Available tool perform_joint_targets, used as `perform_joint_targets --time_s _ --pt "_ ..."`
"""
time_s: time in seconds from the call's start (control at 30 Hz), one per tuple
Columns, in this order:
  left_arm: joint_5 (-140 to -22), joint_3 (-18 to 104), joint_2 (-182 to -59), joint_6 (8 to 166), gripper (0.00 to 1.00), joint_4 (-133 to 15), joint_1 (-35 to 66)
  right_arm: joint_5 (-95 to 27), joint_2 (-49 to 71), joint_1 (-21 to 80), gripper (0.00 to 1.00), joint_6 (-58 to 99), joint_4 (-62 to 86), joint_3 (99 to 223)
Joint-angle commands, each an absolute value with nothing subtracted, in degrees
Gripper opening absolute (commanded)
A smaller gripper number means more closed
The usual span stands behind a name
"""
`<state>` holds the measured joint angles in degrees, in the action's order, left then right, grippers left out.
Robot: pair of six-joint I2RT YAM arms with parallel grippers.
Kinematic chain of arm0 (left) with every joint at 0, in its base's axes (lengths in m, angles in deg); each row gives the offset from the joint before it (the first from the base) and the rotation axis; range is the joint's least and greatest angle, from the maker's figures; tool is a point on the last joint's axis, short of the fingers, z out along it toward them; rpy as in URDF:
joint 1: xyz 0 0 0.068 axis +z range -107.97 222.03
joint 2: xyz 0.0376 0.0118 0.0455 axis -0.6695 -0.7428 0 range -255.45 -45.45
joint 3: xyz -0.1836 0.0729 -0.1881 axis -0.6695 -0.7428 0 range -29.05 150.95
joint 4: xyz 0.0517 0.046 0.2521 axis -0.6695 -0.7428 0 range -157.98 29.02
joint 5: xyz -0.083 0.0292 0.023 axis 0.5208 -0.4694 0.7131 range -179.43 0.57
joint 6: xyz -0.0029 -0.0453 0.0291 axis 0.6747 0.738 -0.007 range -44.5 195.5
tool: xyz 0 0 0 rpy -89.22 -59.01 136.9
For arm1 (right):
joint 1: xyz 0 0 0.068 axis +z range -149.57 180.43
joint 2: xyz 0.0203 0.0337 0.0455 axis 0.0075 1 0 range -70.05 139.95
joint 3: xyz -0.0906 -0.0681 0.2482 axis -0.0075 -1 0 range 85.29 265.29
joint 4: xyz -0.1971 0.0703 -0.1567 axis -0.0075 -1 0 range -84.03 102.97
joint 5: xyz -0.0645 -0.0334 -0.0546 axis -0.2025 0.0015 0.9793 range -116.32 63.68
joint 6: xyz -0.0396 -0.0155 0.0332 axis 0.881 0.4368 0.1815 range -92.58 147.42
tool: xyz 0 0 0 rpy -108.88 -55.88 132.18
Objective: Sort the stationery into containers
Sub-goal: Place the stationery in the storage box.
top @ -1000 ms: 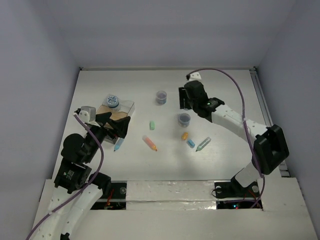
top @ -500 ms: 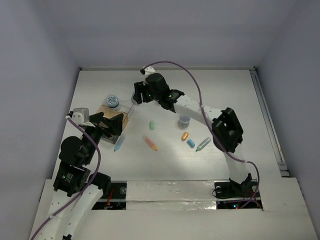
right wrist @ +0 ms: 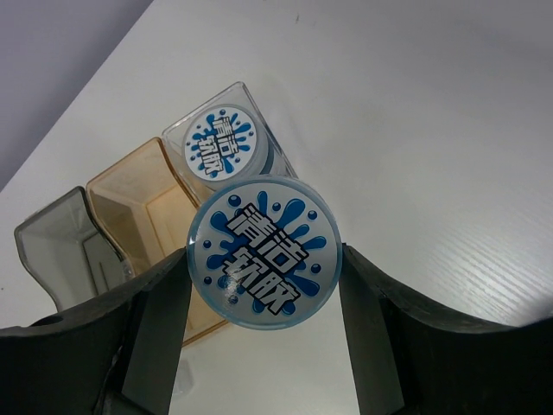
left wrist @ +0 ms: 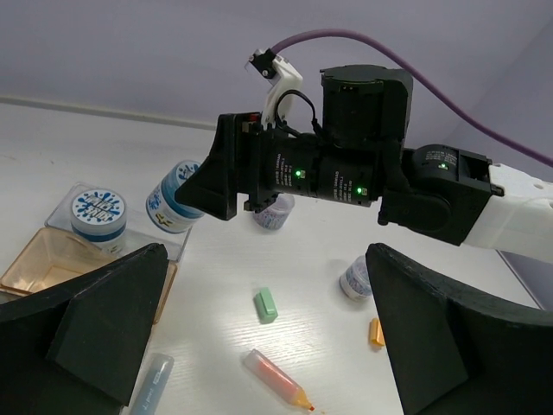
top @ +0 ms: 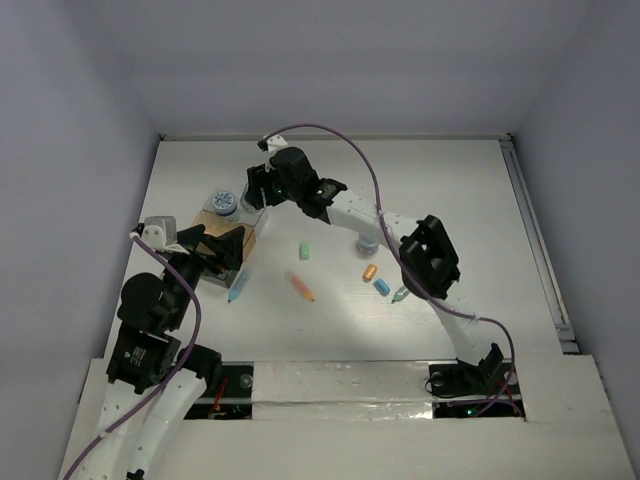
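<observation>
**Tub carried across to the boxes**

We have the right gripper (right wrist: 263,298) closed on a round tub (right wrist: 265,251). Its two fingers press the tub's sides, and the patterned lid faces the wrist camera. A second ago this gripper stood far off to its right, over the middle of the table among the loose pieces. It has since swung across, and the tub now hangs just above the boxes.

Directly below the fingertips lies the clear box's free end, next to the amber box (right wrist: 151,207), which looks empty to us. Touching it on the far side is the clear box (right wrist: 278,157), where a second tub (right wrist: 222,143) already sits at the far end. The end nearer the gripper looks free.

On the opposite side of the boxes, the left gripper (top: 215,247) faces the right one. It is spread wide, holds nothing, and has barely shifted.

Farther back, behind the right gripper's wrist, a third tub (left wrist: 272,212) and a fourth tub (left wrist: 356,277) stand loose on the table. A green piece (left wrist: 266,305) and an orange crayon (left wrist: 276,380) lie among the other sticks, well apart from both boxes.

We judge that the carry is done and the drop is next. The tub should go down into the clear box's free end without nudging its neighbour. That would leave two tubs and every crayon still to sort, with the amber box likely meant for the crayons.
</observation>
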<state>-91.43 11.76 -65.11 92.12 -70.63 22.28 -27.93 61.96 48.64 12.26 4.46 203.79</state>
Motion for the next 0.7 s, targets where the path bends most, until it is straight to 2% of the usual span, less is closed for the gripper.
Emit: perform_joint_targets --time_s 0.0,0.27,0.5,0.6,0.67 --pt "-91.2 12.2 -64.6 92.4 0.99 -68.6 23.0 -27.8 62.6 50.4 0.52 13.4 8.3 207.2" --pt "-91.2 12.1 -64.9 92.5 0.99 -68.5 23.0 -27.8 68.2 50.4 0.54 13.8 3.3 213.4" --pt "-91.5 12.1 -66.1 92.4 0.98 -68.4 23.5 -27.7 66.0 50.4 0.9 13.5 5.0 212.8" --pt "-91.7 11.9 -66.9 92.7 0.98 -67.7 24.2 -28.0 63.8 50.4 0.95 13.5 5.3 213.3" --pt "-90.7 11.9 -68.9 93.3 0.98 -67.4 24.2 -28.1 62.0 50.4 0.95 13.7 5.8 211.9"
